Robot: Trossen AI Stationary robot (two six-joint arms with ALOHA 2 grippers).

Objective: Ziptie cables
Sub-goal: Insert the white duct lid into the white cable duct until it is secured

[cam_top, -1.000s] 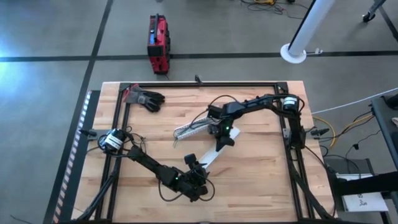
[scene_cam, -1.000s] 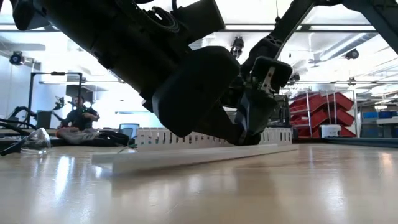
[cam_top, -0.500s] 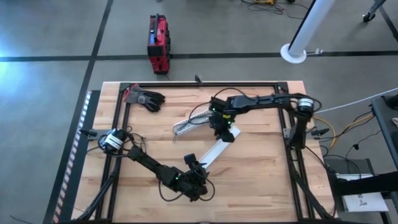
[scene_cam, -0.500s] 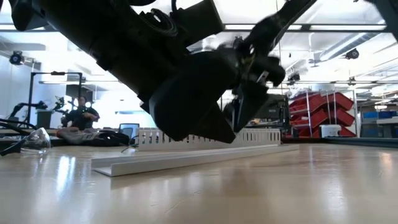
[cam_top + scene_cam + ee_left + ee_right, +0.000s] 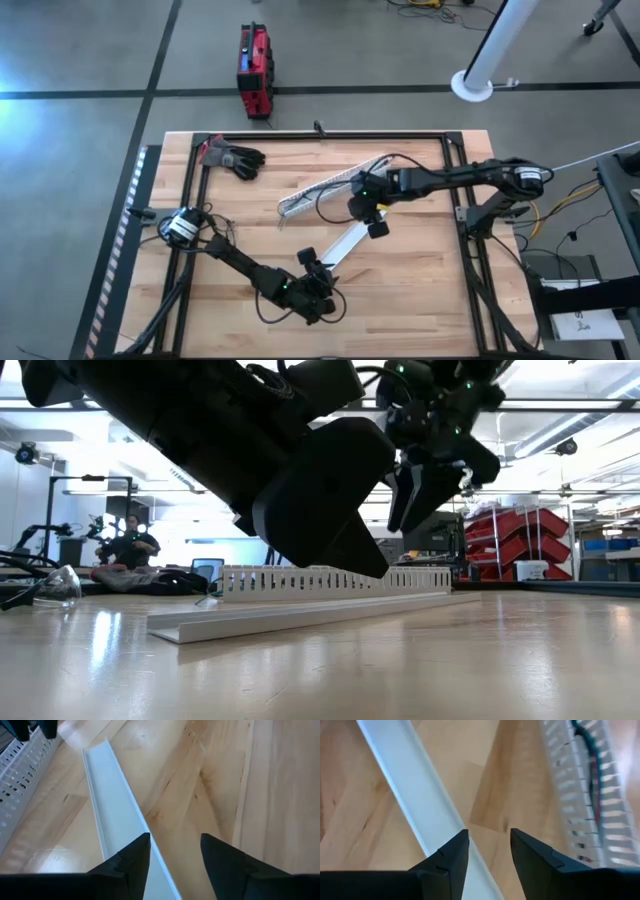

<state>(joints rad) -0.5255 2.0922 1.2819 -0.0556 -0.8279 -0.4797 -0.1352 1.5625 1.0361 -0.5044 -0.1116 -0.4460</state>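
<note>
On the pale wooden table (image 5: 410,290), a dark work glove (image 5: 236,158) lies toward 10 o'clock from the middle, and the left gripper (image 5: 309,266) sits near 6 o'clock with its fingers (image 5: 131,861) spread apart over the near end of the flat white plastic lid strip (image 5: 344,243), pinching nothing. Just past centre the long white slotted plastic channel (image 5: 322,190) runs diagonally, and the thin green, reddish-brown and dark cables (image 5: 592,767) lie inside it — a loop (image 5: 332,202) spilling onto the wood. To the right, the right gripper (image 5: 374,226) hangs over the lid's far end at about 1 o'clock — fingers (image 5: 451,857) parted and empty.
</note>
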